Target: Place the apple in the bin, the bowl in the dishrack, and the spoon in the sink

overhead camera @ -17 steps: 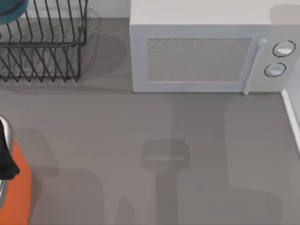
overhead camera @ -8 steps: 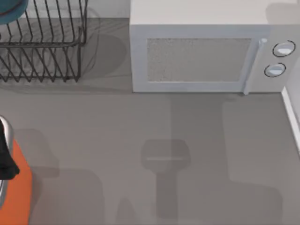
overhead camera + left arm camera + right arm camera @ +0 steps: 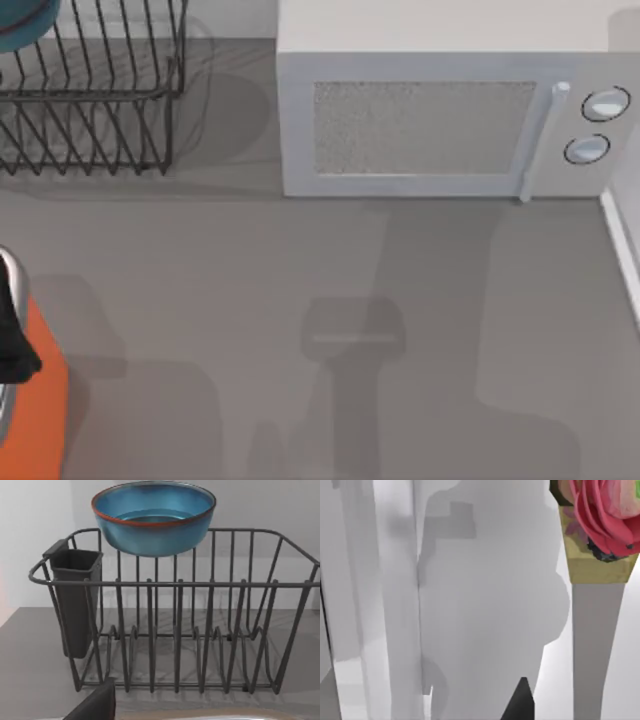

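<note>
The dishrack (image 3: 90, 100) stands at the far left of the table (image 3: 300, 260), and the microwave (image 3: 440, 110) stands just beside it on the right, with its door closed. The bowl (image 3: 18, 25) is at the far left part of the rack, cut by the edge of the top view. In the left wrist view the bowl (image 3: 154, 517) is upright, blue inside with a thin orange-red edge, and it is at the height of the top wire on the far side of the dishrack (image 3: 200, 630); if it rests on the wires, one cannot tell. A dark cup for cutlery (image 3: 75, 600) hangs at one end of the rack. The orange bin (image 3: 40, 400) is at the left edge of the table, near side, and a black part of the left arm (image 3: 12, 335) is above it. A dark piece of the left gripper (image 3: 95, 706) is close to the camera, and one cannot tell if this gripper is released or clenched. The right wrist view has white walls, a yellowish box with a pink flower (image 3: 600, 525), and a dark tip of the right gripper (image 3: 520, 702); its state also cannot be told.
</note>
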Controlling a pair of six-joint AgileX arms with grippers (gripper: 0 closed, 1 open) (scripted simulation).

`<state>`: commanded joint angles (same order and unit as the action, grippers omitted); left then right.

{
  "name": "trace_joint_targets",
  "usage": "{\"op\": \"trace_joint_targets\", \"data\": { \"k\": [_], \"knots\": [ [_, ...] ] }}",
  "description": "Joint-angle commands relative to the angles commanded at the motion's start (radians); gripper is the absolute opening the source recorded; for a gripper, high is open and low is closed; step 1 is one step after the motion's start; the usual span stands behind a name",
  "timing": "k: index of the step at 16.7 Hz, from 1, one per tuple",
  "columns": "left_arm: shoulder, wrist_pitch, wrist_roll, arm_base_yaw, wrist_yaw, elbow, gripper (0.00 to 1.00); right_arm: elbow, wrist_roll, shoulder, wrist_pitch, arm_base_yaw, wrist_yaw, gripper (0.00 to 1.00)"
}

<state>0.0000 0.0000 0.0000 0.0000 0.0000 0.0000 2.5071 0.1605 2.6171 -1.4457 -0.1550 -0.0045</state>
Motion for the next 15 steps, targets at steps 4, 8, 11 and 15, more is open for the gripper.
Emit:
{"op": "trace_joint_targets", "data": {
  "k": [4, 8, 11, 15],
  "knots": [
    [0.0, 0.0, 0.0, 0.0, 0.0, 0.0, 1.0, -0.106, -0.001, -0.034, 0.083, 0.001, 0.001, 0.0],
    [0.0, 0.0, 0.0, 0.0, 0.0, 0.0, 1.0, -0.108, -0.001, -0.034, 0.084, 0.001, 0.001, 0.0],
    [0.0, 0.0, 0.0, 0.0, 0.0, 0.0, 1.0, -0.108, -0.001, -0.034, 0.084, 0.001, 0.001, 0.23],
    [0.0, 0.0, 0.0, 0.0, 0.0, 0.0, 1.0, -0.108, -0.001, -0.034, 0.084, 0.001, 0.001, 0.53]
  ]
}}
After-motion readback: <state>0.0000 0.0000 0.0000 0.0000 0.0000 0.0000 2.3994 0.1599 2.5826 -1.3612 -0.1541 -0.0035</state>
